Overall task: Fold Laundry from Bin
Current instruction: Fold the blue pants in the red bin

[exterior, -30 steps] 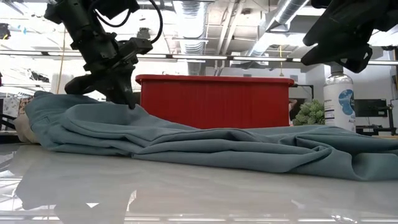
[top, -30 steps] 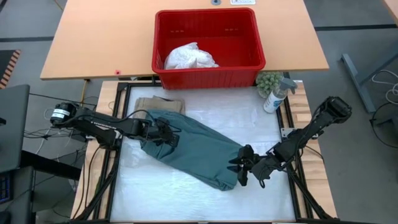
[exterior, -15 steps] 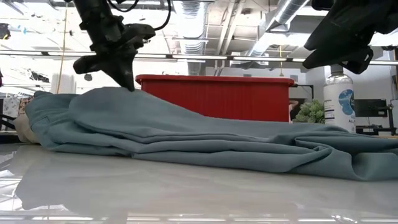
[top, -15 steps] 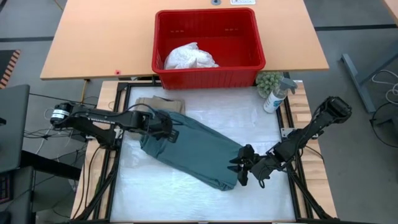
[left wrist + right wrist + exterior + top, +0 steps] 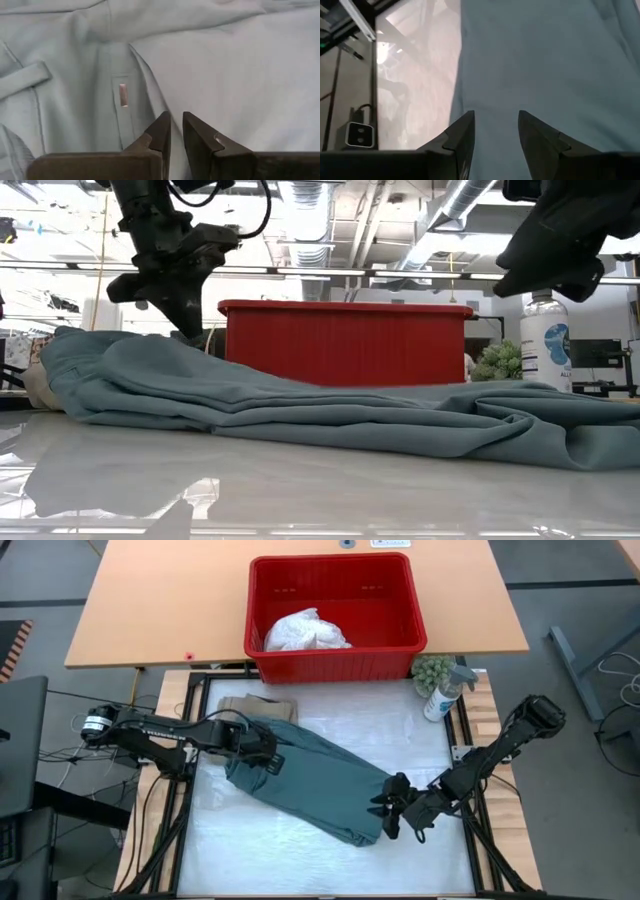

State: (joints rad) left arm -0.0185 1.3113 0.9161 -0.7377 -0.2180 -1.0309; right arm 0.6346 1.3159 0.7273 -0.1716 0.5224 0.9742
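Note:
The dark teal-green garment (image 5: pixel 315 785) lies spread slantwise on the white table top, and its far left end rests on a folded beige garment (image 5: pixel 255 706). The red bin (image 5: pixel 335 662) stands past the table's far edge with a white garment (image 5: pixel 305 632) lying in it. My left gripper (image 5: pixel 272 752) hovers over the teal garment's far left part (image 5: pixel 225 65). Its fingertips (image 5: pixel 175 122) are a narrow gap apart with nothing between them. My right gripper (image 5: pixel 385 812) stands open well above the garment's near right end (image 5: pixel 545 50).
A spray bottle (image 5: pixel 440 700) and a small green plant (image 5: pixel 432 670) stand at the table's far right corner, beside the bin. Bare white table top (image 5: pixel 300 865) lies toward the near edge. A metal frame (image 5: pixel 465 755) runs along both sides.
My left gripper rose with a fold of the teal garment, drawing the cloth up into a peak. It then let go, and the fold has dropped back onto the garment while the gripper stays just above it. The rest of the garment has not moved.

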